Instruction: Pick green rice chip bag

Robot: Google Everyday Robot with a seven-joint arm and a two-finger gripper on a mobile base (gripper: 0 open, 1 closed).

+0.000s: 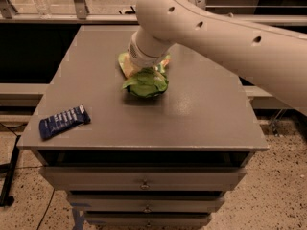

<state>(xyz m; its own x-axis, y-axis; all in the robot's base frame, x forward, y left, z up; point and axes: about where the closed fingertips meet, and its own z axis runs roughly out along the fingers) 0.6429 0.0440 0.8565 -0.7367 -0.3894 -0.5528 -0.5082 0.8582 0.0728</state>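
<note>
Drawers: you see flat grey fronts with small round knobs, stacked under the front edge.
Desk: a matte grey top, smooth and square-cornered.
Blue bar: a flat dark blue wrapper, glossy, lying askew by the front-left corner.
Green rice chip bag: a crumpled, crinkly light-green pouch near the desk's middle, well apart from the bar.
Gripper: right on the bag's far side, under the wrist; you cannot tell whether it is spread or pinching.
Arm: a thick, smooth white tube with dark round holes, reaching in over the right edge.
</note>
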